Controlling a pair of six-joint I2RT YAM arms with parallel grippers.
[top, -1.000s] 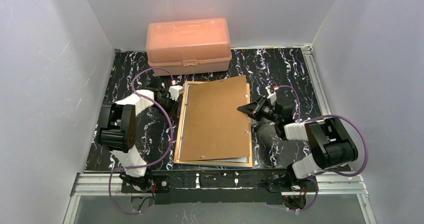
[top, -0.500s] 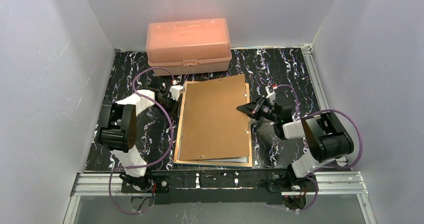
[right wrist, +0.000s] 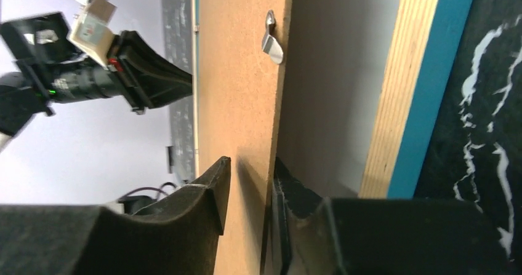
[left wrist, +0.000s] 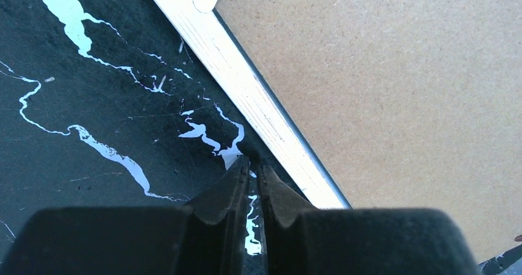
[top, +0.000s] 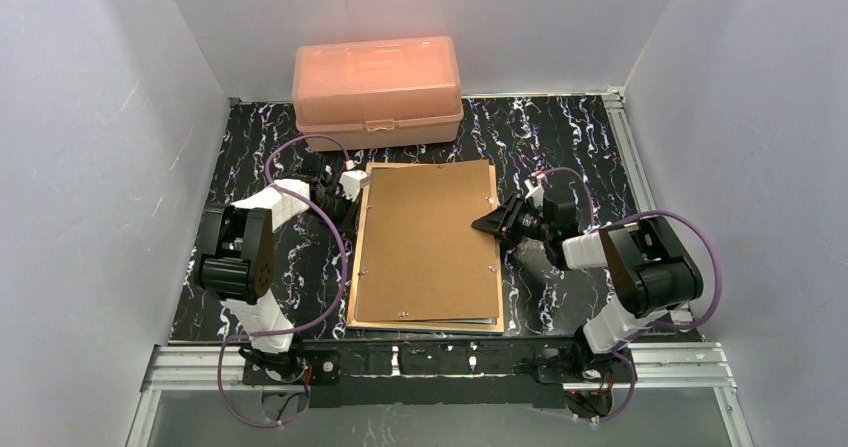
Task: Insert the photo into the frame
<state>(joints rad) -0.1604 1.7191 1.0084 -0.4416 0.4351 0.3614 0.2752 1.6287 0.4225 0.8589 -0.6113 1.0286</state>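
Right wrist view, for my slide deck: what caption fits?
Right hand straddling the edge of the backing board, over the blue-rimmed frame.

The brown board point(top: 428, 239) covers nearly all of the frame point(top: 425, 324), so we cannot see the glass, nor whether the photo lies beneath. In the left wrist view the frame's rim runs off the picture at the top and behind the gripper at the bottom, and we cannot tell whether the white fleck at the left gripper point(left wrist: 251, 163) is paper or a vein in the table point(left wrist: 92, 72). From above, those fingertips are hidden. Whether the right gripper point(right wrist: 251, 164) touches the board's blurred near edge, we cannot tell.
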